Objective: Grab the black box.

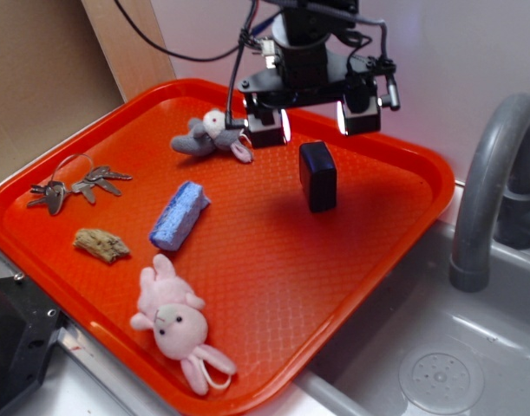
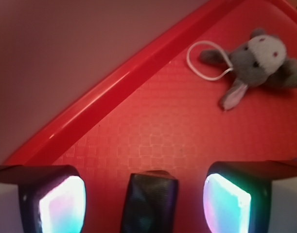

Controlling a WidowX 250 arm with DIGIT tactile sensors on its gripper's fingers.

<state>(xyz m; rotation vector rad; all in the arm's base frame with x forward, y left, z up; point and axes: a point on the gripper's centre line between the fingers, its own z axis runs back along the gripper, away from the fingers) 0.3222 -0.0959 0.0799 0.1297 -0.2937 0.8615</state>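
Note:
The black box [image 1: 318, 177] stands upright on the orange tray [image 1: 273, 260], right of centre near the back. My gripper [image 1: 311, 121] hangs just above it, open, with its two glowing pads wide apart. In the wrist view the black box [image 2: 149, 203] sits between the pads at the bottom edge, with clear gaps on both sides, and my gripper [image 2: 144, 204] touches nothing.
On the tray lie a grey plush toy [image 1: 211, 136], a blue sponge [image 1: 179, 214], keys [image 1: 74, 186], a brown scrap [image 1: 101, 245] and a pink plush bunny [image 1: 176, 321]. The grey plush toy [image 2: 257, 63] shows top right in the wrist view. A sink with a grey faucet [image 1: 490, 186] is on the right.

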